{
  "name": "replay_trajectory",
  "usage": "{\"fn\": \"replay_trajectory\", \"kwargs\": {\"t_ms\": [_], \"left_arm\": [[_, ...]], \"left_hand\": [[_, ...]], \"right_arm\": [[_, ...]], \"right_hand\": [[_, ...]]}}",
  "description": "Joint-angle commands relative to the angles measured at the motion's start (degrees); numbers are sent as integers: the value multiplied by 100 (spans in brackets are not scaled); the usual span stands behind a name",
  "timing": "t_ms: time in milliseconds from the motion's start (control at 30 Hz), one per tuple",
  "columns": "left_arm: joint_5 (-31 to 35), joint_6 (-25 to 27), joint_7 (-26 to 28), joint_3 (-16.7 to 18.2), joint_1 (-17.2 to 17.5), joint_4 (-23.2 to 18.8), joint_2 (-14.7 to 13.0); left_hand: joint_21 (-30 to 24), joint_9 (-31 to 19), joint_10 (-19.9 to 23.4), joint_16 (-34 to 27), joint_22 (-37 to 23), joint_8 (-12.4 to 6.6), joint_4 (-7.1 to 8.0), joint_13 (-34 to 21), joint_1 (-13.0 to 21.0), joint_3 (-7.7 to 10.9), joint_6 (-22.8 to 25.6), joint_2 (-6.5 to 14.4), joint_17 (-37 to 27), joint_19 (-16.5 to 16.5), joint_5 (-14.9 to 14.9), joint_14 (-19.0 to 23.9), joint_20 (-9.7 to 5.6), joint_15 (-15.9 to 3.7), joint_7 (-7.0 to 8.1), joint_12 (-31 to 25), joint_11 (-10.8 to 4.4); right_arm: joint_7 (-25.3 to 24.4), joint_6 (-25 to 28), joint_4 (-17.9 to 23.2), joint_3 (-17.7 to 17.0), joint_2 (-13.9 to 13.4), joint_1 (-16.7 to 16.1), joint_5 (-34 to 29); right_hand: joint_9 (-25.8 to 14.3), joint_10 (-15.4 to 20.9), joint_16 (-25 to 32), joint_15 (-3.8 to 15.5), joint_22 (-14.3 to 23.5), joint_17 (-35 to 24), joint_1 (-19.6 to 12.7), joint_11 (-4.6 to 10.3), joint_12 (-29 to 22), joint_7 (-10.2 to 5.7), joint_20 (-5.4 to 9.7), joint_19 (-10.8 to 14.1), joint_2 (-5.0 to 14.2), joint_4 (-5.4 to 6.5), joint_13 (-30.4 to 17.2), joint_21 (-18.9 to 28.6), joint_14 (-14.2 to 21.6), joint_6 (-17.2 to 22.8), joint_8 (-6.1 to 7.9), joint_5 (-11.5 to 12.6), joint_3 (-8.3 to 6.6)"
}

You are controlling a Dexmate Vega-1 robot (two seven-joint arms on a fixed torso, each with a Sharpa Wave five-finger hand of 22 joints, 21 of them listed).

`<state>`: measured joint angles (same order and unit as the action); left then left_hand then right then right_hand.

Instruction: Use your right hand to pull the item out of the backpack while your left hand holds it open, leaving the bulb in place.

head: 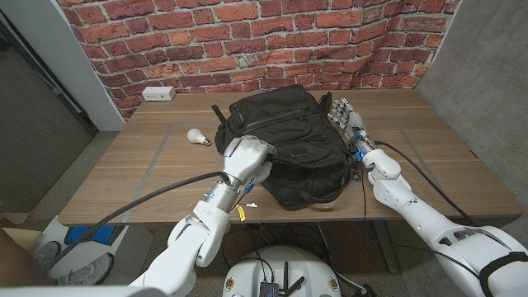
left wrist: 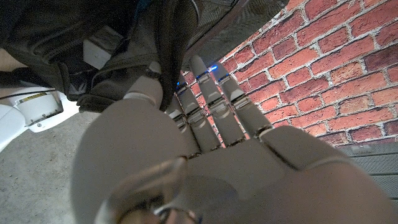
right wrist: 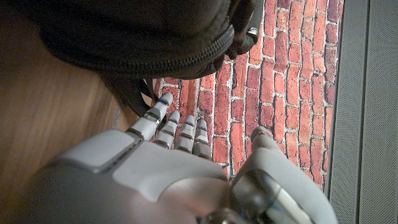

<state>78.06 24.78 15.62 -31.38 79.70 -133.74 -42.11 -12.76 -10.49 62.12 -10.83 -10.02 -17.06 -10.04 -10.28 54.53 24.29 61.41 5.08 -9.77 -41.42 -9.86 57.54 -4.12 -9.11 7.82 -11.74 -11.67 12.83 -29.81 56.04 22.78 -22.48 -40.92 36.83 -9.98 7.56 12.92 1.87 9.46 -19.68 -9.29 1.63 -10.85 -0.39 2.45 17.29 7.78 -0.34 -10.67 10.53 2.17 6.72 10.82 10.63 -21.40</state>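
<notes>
1. Left hand [head: 247, 157]: it rests on the front left part of the black backpack [head: 289, 124], near the fabric edge. In the left wrist view the fingers [left wrist: 214, 106] lie straight and side by side, tips at the dark fabric [left wrist: 112, 37]. A fold is held.
2. Right hand [head: 346, 115]: it stands beside the backpack's right side. Fingers are extended and slightly apart, holding nothing. In the right wrist view the fingertips [right wrist: 163, 99] reach just under the zippered edge [right wrist: 143, 62] of the bag; contact cannot be confirmed.
3. Backpack: it lies in the middle of the wooden table [head: 124, 165], toward the far edge. No item inside it can be made out.
4. Bulb [head: 196, 137]: it lies on the table to the left of the backpack, apart from it and from the left hand.
5. Open room: bare tabletop extends left of the bulb and right of the right hand. A white power strip [head: 157, 94] sits at the far left edge, by the brick wall [head: 247, 41].
</notes>
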Motion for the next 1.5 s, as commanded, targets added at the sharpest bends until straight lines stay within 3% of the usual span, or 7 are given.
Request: {"fn": "replay_trajectory", "kwargs": {"t_ms": [33,300,367,633,800,1500], "left_arm": [[-341,-50,108,98,-203,9,55],[-801,-123,243,213,-331,25,121],[-838,-121,261,212,-349,28,124],[-1266,-143,417,248,-455,70,260],[-1446,-112,450,230,-513,77,334],[-2227,350,472,206,-872,137,804]], "left_hand": [[-55,-30,76,-23,-28,-33,10,-13,30,49,62,23,-16,-57,-39,74,-728,-452,-15,2,2],[-63,-34,200,-38,-32,-39,3,-15,59,88,125,18,-25,-117,-41,234,-736,-459,-4,4,13],[-71,-34,226,-47,-35,-46,-3,-14,82,107,168,18,-29,-153,-45,305,-736,-458,-66,14,8],[-97,-33,348,-66,-40,-40,-17,-12,152,142,228,-13,-35,-263,-53,497,-741,-463,-68,22,22],[-108,-37,460,-79,-40,-44,-12,-14,187,161,305,-35,-40,-333,-57,653,-746,-461,-180,16,26],[-82,-36,778,-57,-36,-11,-3,-28,230,189,378,-80,-37,-368,-60,844,-754,-466,-155,-34,25]], "right_arm": [[-226,158,202,-9,-72,-86,-47],[-407,237,396,-33,-150,-179,-86],[-455,258,442,-34,-165,-202,-100],[-763,423,933,-56,-378,-462,-217],[-924,419,1133,-74,-444,-586,-290],[-1452,604,1707,-65,-563,-886,-530]], "right_hand": [[-20,31,24,-9,11,-2,53,0,-11,-19,-6,9,108,-45,-6,12,-16,-3,-7,14,-9],[-20,31,26,-16,11,1,52,0,-11,-15,-4,6,115,-48,-5,13,-17,-6,-8,15,-15],[-20,32,25,-12,11,1,54,2,-12,-16,1,13,113,-48,-5,16,-19,-6,-8,15,-15],[-20,30,28,-9,11,1,63,-1,-11,-11,0,16,114,-45,-5,18,-19,-4,-7,14,-16],[-20,36,33,-13,11,2,62,11,-14,-12,10,17,121,-46,-5,19,-11,3,-4,15,-21],[-20,70,39,15,10,15,27,20,-26,-16,16,25,144,-75,-5,23,0,28,3,18,-56]]}}
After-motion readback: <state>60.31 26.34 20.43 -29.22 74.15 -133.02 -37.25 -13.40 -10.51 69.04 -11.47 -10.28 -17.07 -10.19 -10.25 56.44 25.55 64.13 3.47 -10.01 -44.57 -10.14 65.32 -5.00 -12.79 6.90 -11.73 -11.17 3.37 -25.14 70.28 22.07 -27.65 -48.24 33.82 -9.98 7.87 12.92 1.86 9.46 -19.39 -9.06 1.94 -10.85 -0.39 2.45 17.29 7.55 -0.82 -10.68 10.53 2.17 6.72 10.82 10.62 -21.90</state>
